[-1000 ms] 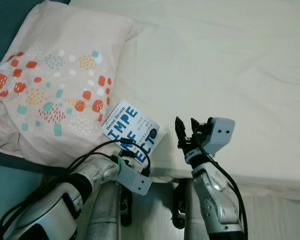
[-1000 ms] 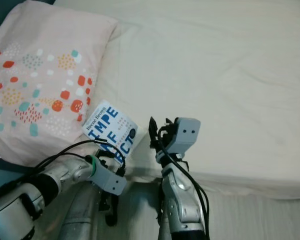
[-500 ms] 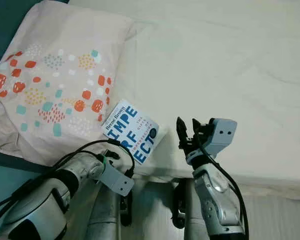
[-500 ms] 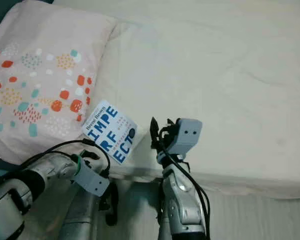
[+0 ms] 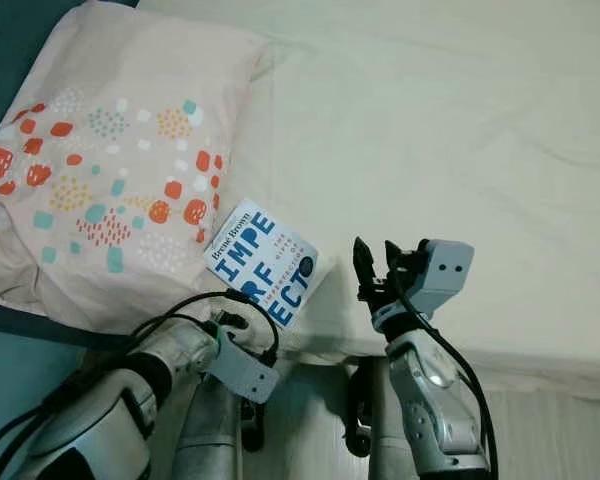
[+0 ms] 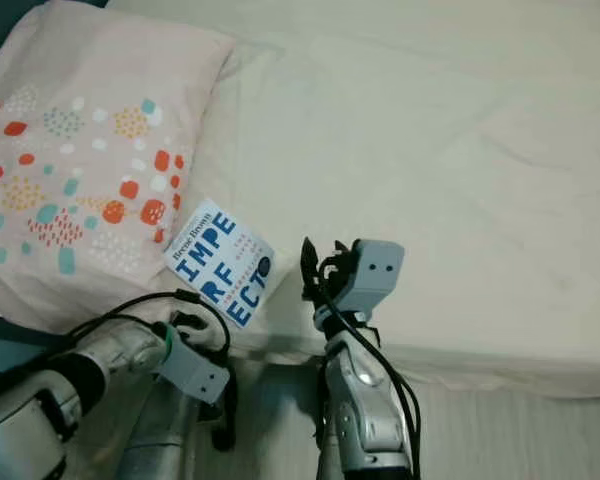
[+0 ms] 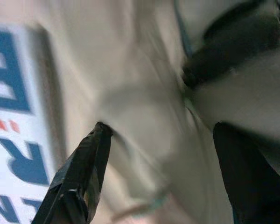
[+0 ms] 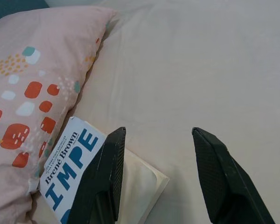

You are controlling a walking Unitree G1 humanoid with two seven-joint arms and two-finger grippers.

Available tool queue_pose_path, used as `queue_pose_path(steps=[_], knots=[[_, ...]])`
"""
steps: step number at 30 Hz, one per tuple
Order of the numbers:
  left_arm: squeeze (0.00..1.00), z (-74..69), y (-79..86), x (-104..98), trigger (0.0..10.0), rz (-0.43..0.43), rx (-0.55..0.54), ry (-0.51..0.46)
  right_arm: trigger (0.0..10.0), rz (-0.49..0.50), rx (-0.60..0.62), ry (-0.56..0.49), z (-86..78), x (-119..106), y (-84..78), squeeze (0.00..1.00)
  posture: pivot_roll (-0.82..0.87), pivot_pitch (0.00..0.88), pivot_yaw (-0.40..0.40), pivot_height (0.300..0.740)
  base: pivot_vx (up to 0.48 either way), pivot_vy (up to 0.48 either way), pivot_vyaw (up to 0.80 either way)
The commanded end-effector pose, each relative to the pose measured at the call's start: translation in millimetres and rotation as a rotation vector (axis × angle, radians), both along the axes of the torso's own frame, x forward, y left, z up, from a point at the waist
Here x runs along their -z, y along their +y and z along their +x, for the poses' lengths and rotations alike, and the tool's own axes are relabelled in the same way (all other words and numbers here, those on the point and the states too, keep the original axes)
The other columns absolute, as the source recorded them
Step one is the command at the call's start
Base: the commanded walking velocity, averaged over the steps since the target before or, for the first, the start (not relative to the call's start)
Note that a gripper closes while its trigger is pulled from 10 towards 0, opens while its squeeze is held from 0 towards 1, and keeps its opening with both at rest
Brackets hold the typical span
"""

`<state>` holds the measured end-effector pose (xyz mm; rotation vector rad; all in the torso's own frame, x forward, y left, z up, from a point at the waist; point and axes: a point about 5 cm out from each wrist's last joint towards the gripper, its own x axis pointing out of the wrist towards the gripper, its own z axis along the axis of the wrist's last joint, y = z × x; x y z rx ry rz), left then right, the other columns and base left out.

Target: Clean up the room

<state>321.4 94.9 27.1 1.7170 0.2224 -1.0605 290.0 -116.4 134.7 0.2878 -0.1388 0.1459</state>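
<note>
A white book (image 5: 263, 264) with big blue letters lies flat on the cream bed (image 5: 430, 130), near its front edge and against the corner of a patterned pillow (image 5: 110, 160). My left arm (image 5: 242, 368) reaches up from below the bed's edge, just under the book. In the blurred left wrist view my left gripper (image 7: 158, 135) is open, and the book (image 7: 14, 140) sits beside one finger. My right gripper (image 5: 376, 262) stands open over the sheet to the right of the book (image 8: 70, 172), holding nothing.
The pink pillow with orange and teal spots covers the bed's left end. A dark teal surface (image 5: 5, 40) lies beyond it at the far left. Bare sheet stretches right and back. Pale floor (image 5: 550, 430) shows below the bed's front edge.
My left wrist has pulled back leftward and down from the book's lower corner, uncovering it, then drifted slightly right again. The right gripper has barely moved.
</note>
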Motion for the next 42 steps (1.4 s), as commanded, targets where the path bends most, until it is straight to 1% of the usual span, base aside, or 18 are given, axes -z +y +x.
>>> queue_pose_path(steps=[1,3,4,5,6,12,15,18,19,20,24,27,29,31,37,39,41,42], knots=[[0.0,-6.4,-11.0,6,10.0,-0.046,-0.016,0.01,10.0,0.029,-0.003,0.042,-6.0,8,4.4,0.0,-0.02,0.36,0.15,0.63,0.0,0.0,0.0],[0.0,-6.4,-11.0,6,10.0,-0.046,-0.016,0.01,10.0,0.029,-0.003,0.042,-6.0,8,4.4,0.0,-0.02,0.36,0.15,0.63,0.0,0.0,0.0],[0.0,-4.3,-16.4,3,10.0,-0.066,-0.018,-0.005,10.0,0.029,-0.002,0.042,-6.1,8,4.2,0.0,-0.02,0.36,0.15,0.63,0.0,0.0,0.0],[0.0,-4.3,-16.4,3,10.0,-0.066,-0.018,-0.005,10.0,0.029,-0.002,0.042,-6.1,8,4.2,0.0,-0.02,0.36,0.15,0.63,0.0,0.0,0.0],[0.0,-1.0,-29.6,-4,10.0,-0.113,-0.003,-0.028,10.0,0.029,0.0,0.043,-6.3,9,4.3,0.0,-0.02,0.361,0.152,0.63,0.0,0.0,0.0],[0.0,0.5,-43.7,-11,10.0,-0.158,0.025,-0.047,10.0,0.031,-0.001,0.045,-6.1,9,5.7,0.0,-0.02,0.358,0.156,0.63,0.0,0.0,0.0],[0.0,0.8,-47.5,-13,10.0,-0.17,0.026,-0.057,10.0,0.032,-0.002,0.045,-6.1,9,6.3,0.0,-0.01,0.357,0.157,0.63,0.0,0.0,0.0],[0.0,0.7,-60.7,-16,10.0,-0.179,0.028,-0.077,10.0,0.034,-0.007,0.045,-5.6,8,8.4,0.0,-0.02,0.356,0.161,0.63,0.0,0.0,0.0],[0.0,0.7,-60.7,-16,10.0,-0.179,0.028,-0.077,10.0,0.034,-0.007,0.045,-5.6,8,8.4,0.0,-0.02,0.356,0.161,0.63,0.0,0.0,0.0],[0.0,-0.2,-71.1,-19,10.0,-0.201,0.038,-0.087,10.0,0.035,-0.007,0.043,-5.5,8,8.9,0.0,-0.03,0.357,0.166,0.63,0.0,0.0,0.0],[0.0,-0.7,-74.9,-20,10.0,-0.212,0.042,-0.09,10.0,0.035,-0.006,0.043,-5.6,8,8.9,0.0,-0.03,0.357,0.166,0.63,0.0,0.0,0.0],[0.0,0.2,-89.0,-28,10.0,-0.258,0.036,-0.113,10.0,0.036,0.003,0.046,-8.3,9,7.2,0.0,-0.04,0.36,0.176,0.63,0.0,0.0,0.0],[0.0,2.5,-92.9,-32,10.0,-0.272,0.026,-0.128,10.0,0.036,0.009,0.048,-9.8,10,6.9,0.0,-0.04,0.359,0.177,0.63,0.0,0.0,0.0],[0.0,3.7,-93.3,-34,10.0,-0.273,0.023,-0.131,10.0,0.035,0.012,0.049,-10.3,10,6.7,0.0,-0.04,0.359,0.177,0.63,0.0,0.0,0.0],[0.0,7.5,-75.8,-31,10.0,-0.213,0.045,-0.093,10.0,0.037,0.016,0.05,-10.8,10,5.6,0.0,-0.03,0.359,0.178,0.63,0.0,0.0,0.0],[0.0,11.6,-50.3,-29,10.0,-0.106,0.083,-0.025,10.0,0.039,0.013,0.052,-9.9,11,6.1,0.0,-0.01,0.362,0.177,0.63,0.0,0.0,0.0],[0.0,14.8,-30.2,-30,10.0,-0.025,0.097,0.03,10.0,0.041,0.008,0.054,-8.7,12,7.2,0.0,0.0,0.36,0.176,0.63,0.0,0.0,0.0],[0.0,14.8,-30.2,-30,10.0,-0.025,0.097,0.03,10.0,0.041,0.008,0.054,-8.7,12,7.2,0.0,0.0,0.36,0.176,0.63,0.0,0.0,0.0]])
